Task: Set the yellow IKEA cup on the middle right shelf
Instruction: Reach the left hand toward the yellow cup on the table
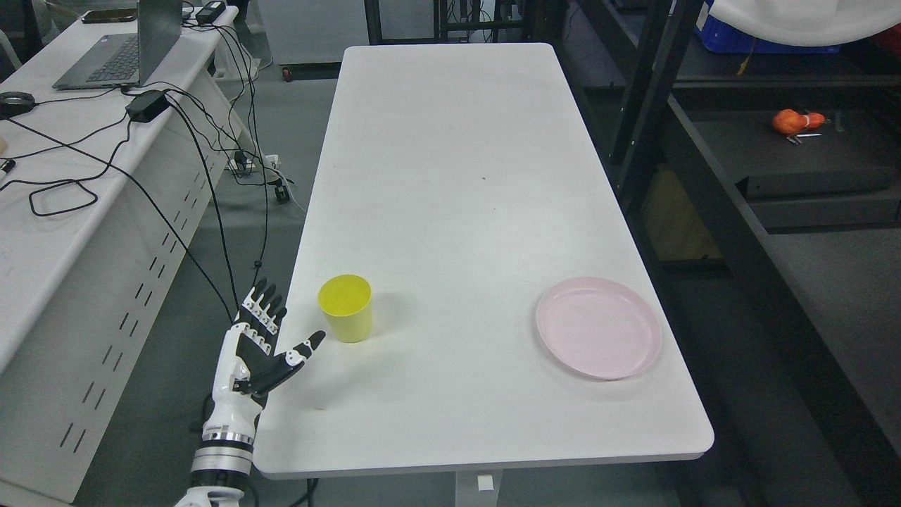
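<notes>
A yellow cup [345,308] stands upright on the white table [450,176], near its front left edge. My left hand [271,331] hovers at the table's left edge, just left of the cup and not touching it. Its fingers [265,303] are spread and its thumb points toward the cup's base. The hand holds nothing. A dark shelf unit [739,232] runs along the right side of the view. My right arm does not show.
A pink plate [598,327] lies on the table at the front right. An orange object [795,121] sits on a shelf at the far right. On the left stands a white desk [63,211] with a laptop [127,49] and trailing black cables [211,183].
</notes>
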Robot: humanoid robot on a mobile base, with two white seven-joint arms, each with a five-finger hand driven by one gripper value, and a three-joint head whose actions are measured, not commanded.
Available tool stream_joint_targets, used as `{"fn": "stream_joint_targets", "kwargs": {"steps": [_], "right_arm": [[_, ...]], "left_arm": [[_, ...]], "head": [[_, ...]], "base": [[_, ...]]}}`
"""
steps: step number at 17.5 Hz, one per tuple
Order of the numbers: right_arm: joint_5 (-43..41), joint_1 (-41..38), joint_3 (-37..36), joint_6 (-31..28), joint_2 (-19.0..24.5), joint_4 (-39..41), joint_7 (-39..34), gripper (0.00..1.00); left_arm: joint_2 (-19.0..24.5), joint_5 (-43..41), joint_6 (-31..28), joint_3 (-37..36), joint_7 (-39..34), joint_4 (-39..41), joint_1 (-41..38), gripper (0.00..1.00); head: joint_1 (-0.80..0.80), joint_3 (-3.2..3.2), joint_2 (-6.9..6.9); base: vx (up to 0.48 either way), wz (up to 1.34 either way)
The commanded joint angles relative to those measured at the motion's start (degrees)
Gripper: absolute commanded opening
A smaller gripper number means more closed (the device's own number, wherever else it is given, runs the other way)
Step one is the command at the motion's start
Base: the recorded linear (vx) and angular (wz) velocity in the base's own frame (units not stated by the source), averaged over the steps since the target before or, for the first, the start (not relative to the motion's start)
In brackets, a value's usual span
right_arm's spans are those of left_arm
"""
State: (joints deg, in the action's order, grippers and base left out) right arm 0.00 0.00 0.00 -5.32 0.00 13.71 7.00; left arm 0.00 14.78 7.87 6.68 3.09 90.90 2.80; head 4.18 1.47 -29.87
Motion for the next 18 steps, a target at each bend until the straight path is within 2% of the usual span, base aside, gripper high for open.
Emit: {"fn": "stream_joint_targets", "kwargs": {"steps": [1,7,11,18], "right_arm": [[-1.4,-0.8,1.0,0.0,-1.0,0.0,-0.3,0.99],[-1.4,-0.8,1.0,0.0,-1.0,0.0,-0.3,0.99],[-1.4,-0.8,1.0,0.0,-1.0,0.0,-0.3,0.99],[-1.4,-0.8,1.0,0.0,-1.0,0.0,-0.3,0.99]], "left_arm": [[1.0,0.1,-3.1,-0.4,0.0,-9.6,6.8,0.98],[1.0,-5.6,-3.8,-3.3,0.0,-12.5,10.9,0.98],[1.0,-6.0,-4.5,-4.6,0.0,-15.0,13.7,0.98],[1.0,-7.3,-4.9,-7.7,0.1,-16.2,13.8,0.98]], "head": [[0.00,0.00,0.00],[0.00,0.00,0.00],[0.00,0.00,0.00],[0.00,0.00,0.00]], "base": [[0.000,0.00],[0.000,0.00],[0.000,0.00],[0.000,0.00]]}}
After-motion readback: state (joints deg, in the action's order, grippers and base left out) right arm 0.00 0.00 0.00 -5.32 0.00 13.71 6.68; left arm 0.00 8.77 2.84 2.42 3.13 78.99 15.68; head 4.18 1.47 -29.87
